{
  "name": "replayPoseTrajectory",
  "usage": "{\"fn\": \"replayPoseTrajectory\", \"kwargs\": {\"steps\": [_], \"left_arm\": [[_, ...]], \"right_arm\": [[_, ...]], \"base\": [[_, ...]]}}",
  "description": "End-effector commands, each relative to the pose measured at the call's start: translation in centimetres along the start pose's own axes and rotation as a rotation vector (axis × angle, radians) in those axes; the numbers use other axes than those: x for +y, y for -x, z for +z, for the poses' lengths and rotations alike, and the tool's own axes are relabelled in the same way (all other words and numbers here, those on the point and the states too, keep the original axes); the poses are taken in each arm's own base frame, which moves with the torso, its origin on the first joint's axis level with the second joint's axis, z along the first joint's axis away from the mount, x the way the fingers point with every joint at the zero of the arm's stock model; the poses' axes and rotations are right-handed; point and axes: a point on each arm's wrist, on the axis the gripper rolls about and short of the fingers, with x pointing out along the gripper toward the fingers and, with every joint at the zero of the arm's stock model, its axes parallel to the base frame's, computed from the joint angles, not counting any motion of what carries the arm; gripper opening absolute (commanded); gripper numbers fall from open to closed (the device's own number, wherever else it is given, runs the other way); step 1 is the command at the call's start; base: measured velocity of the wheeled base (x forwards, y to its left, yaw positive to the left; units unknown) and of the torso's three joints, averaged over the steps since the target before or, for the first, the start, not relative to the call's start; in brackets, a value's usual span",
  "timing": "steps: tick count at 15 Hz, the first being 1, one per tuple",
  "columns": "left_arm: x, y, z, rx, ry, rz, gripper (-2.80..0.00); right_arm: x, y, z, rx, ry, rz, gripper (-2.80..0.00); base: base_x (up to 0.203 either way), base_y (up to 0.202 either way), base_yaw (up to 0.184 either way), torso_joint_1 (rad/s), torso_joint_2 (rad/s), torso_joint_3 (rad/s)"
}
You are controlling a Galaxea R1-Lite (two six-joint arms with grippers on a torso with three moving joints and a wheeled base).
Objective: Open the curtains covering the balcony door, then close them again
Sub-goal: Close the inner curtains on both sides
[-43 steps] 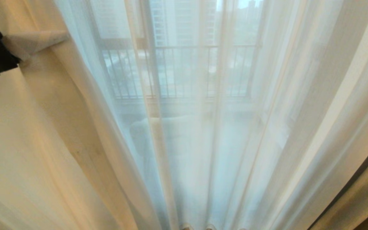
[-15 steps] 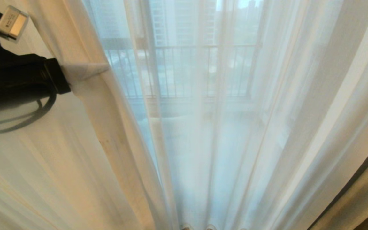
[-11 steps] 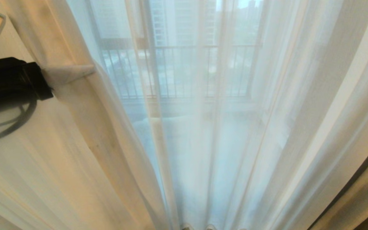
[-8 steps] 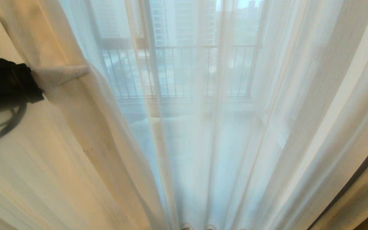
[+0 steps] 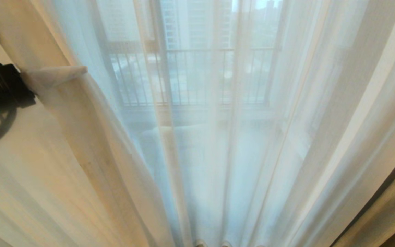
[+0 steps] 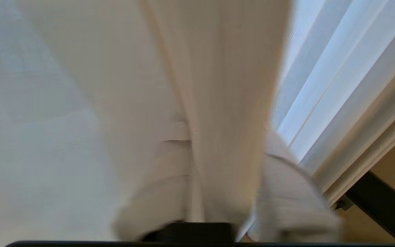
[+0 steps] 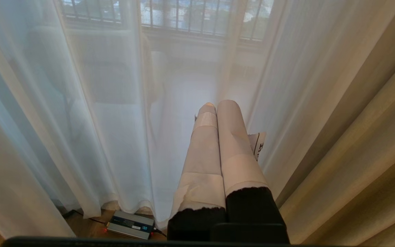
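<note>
Cream-beige opaque fabric makes up the heavy curtain edge (image 5: 81, 137) that serves as the landmark in the head view: it hangs on the robot's left side of the scene, with the white sheers (image 5: 218, 154) spread across everything beyond it. Through the sheers show the balcony door (image 5: 156, 68) frame and, further out, a window with railing bars (image 5: 190, 79). The left gripper (image 5: 55, 76) sits right at that cream edge, its taped fingers (image 5: 60, 73) poking across the fold, the black wrist on the side away from the glass.

From the left wrist view, the cream fold (image 6: 218, 103) runs between the two taped fingers (image 6: 156, 192). The jaws stand visibly apart on either side of it and the cloth looks loose between them, so I judge the grip slack rather than firm; whether either pad touches the cloth cannot be told.

From the right wrist view, the right gripper (image 7: 219, 137) hangs parked in front of the sheers, well away from the cream edge, its two fingers pressed together on nothing. A small grey power box (image 7: 130, 224) lies on the floor near the hem.

To do this step well, the fold should sit deep between the fingers and be pinched firmly before any sideways pull, taking the opaque layer and not just the sheer. The pull should run level along the track, so the pleats slide rather than drag.
</note>
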Motion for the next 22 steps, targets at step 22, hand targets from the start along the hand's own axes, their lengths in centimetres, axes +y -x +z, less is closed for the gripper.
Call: {"fn": "replayPoseTrajectory", "kwargs": {"steps": [22], "left_arm": [[-0.3,10.2,-3.6,-0.068,-0.003,0.456,0.00]], "right_arm": [[0.0,0.0,0.0,0.001,0.001,0.001,-2.80]], "base": [[0.000,0.000,0.000,0.000,0.00,0.000]]}}
